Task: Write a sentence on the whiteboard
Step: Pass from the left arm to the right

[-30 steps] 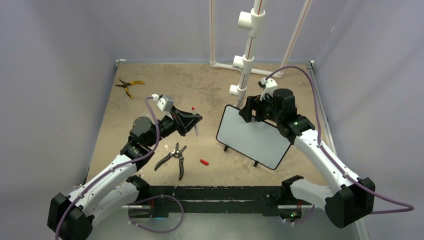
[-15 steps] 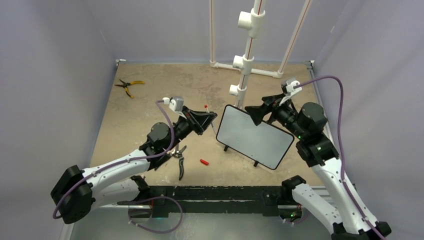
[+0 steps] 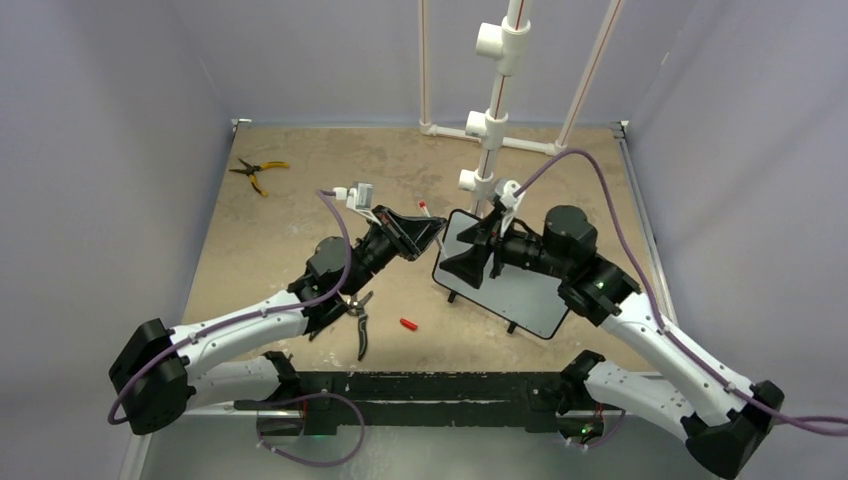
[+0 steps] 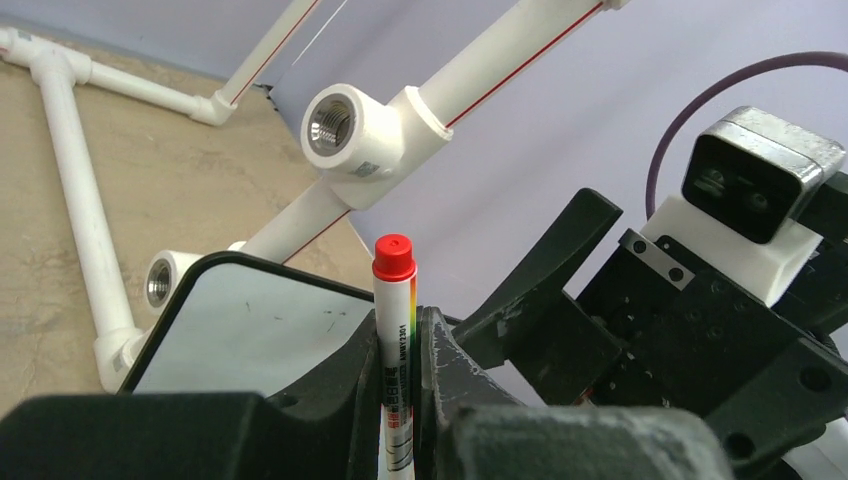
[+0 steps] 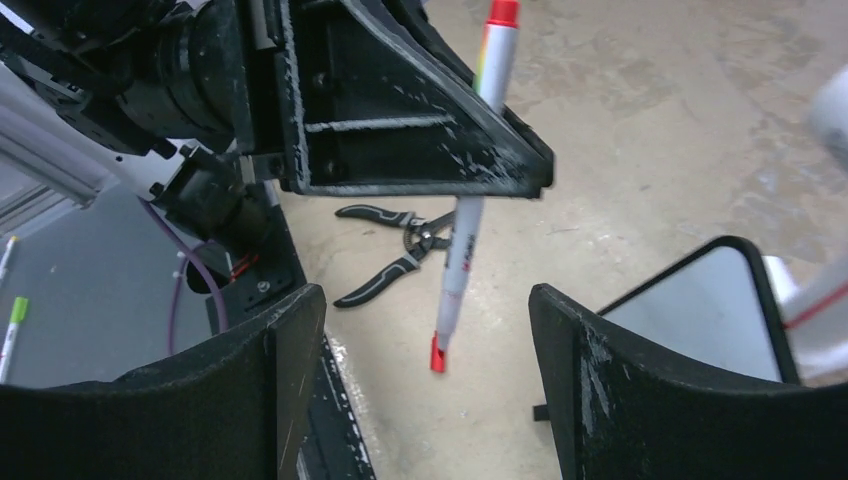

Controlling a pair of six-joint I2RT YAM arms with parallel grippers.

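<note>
- Top external view: a small rectangular glossy whiteboard with a thin black frame (image 3: 520, 295) stands tilted on its little black feet on the tan table (image 3: 300, 200). It sits right of centre, just in front of a white plastic pipe stand (image 3: 490, 120).
- The left gripper (image 3: 425, 235) is clamped tight on a slim white marker with one red end (image 3: 431, 226). It holds the marker near the board's upper left corner; whether the tip touches the board cannot be told.
- The left wrist view shows the marker's red end upright above the fingers (image 4: 440, 360).
- The right gripper (image 3: 470, 265) hangs over the board's left part. Its jaws are spread wide with nothing held, and they face the left gripper.
- Black-handled cutters (image 3: 350, 310) and a small red cap (image 3: 408, 324) lie near each other left of the board.
- Yellow-handled pliers (image 3: 255, 172) lie well apart at the far left.
</note>
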